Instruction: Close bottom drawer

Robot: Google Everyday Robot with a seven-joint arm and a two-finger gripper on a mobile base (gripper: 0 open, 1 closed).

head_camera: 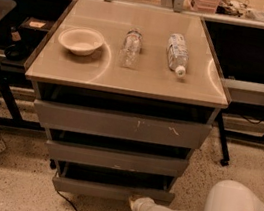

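At the cabinet's (118, 124) foot, the narrow, lowest grey metal drawer (102, 189) stands partly open; the white gripper (134, 202) is just at its front, open or closed I cannot tell.

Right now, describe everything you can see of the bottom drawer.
The bottom drawer is the lowest and narrowest of three. It looks like grey metal and has a plain front. It stands partly open, with its dark inside showing above the front edge. The gripper is at the front, right of centre in the picture, and seems to touch it.
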